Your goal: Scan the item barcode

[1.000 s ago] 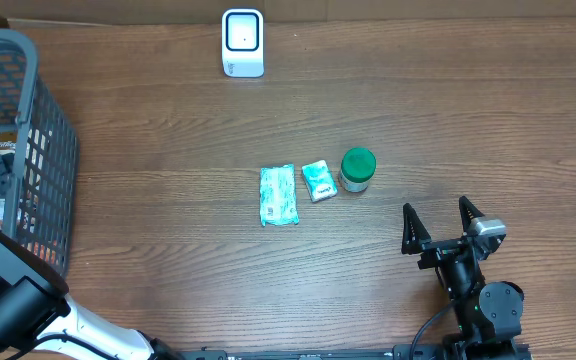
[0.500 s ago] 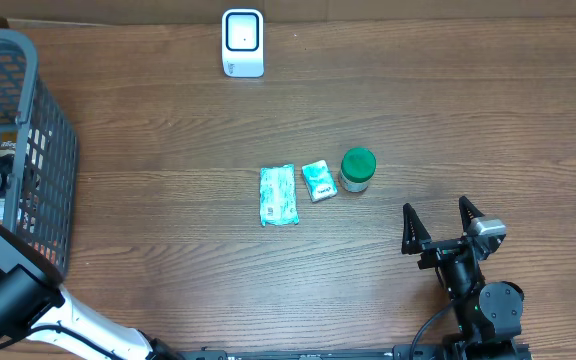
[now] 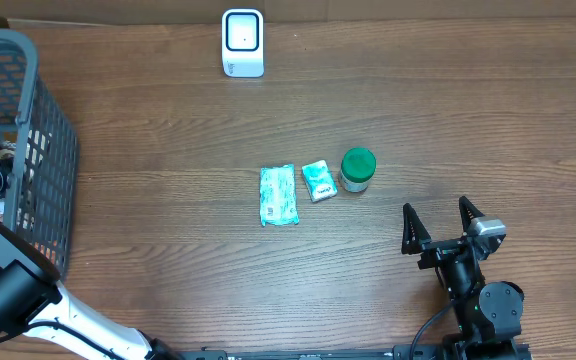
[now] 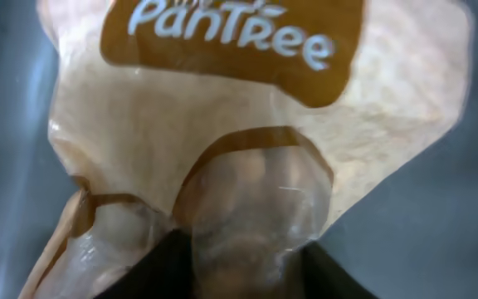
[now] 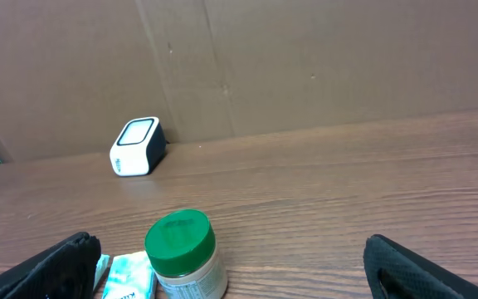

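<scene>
One bunched fold of the PanTree bag [image 4: 247,108], inside the basket [image 3: 46,150], sits between the fingers of the left gripper [image 4: 247,276], though I cannot tell whether they clamp it (the film fills that view). A shallow pinch could let the slick bag slip or snag on the basket wall during the lift; the right gripper [image 3: 436,208], well apart from the basket, stands spread and empty.

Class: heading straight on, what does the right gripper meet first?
Probably the cardboard wall; the green-lidded jar, just ahead and slightly left of its midline, is lower than its path.
</scene>
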Controlling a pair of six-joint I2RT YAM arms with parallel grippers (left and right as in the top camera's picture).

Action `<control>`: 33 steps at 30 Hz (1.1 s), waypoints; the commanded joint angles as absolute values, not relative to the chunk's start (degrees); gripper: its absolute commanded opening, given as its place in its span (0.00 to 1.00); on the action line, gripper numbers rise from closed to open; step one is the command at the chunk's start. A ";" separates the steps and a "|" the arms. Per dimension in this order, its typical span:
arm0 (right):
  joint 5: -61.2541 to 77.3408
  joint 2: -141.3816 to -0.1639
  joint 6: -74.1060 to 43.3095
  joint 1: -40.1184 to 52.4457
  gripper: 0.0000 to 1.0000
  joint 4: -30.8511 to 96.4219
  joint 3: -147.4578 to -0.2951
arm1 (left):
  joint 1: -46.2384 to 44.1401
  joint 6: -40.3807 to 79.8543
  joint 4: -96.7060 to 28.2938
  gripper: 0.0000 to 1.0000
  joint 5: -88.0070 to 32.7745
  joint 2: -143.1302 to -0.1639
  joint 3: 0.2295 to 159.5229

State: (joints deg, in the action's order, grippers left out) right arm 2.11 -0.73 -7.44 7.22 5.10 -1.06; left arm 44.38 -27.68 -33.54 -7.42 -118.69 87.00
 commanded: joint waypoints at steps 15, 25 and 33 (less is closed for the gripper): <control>1.80 -0.16 -7.42 7.01 1.00 4.71 -0.47 | 44.07 -15.09 -47.51 0.04 -8.64 -121.69 104.97; 1.83 -0.16 -7.42 7.01 1.00 4.71 -0.47 | 43.94 -9.13 -59.13 0.04 -8.88 -121.69 116.84; 1.80 -0.16 -7.42 7.01 1.00 4.71 -0.47 | 43.86 -6.33 -61.47 0.04 -12.08 -120.40 116.86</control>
